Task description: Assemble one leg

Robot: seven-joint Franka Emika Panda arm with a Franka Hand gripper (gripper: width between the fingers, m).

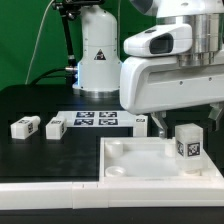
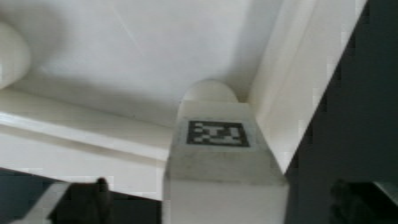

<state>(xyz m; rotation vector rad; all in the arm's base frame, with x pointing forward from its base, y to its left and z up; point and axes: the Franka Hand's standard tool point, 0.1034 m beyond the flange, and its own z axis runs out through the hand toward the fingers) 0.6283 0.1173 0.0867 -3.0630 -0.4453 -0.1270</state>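
Note:
A white leg (image 1: 187, 144) with a square tag stands upright in the corner of the white tray-like piece (image 1: 130, 160) at the exterior view's right. My gripper (image 1: 188, 120) hangs directly over it. In the wrist view the leg (image 2: 222, 140) runs between my two dark fingers (image 2: 75, 202), with a gap showing on each side of it, so the gripper (image 2: 222, 208) is open and straddles the leg. The leg's end sits in the tray's corner (image 2: 267, 60). Two more legs (image 1: 25, 127) (image 1: 55, 127) lie on the black table at the exterior view's left.
The marker board (image 1: 95, 120) lies flat on the table behind the tray. A small white tagged part (image 1: 140, 121) lies at the board's right end. The robot base (image 1: 98, 50) stands at the back. The arm's white body hides the upper right.

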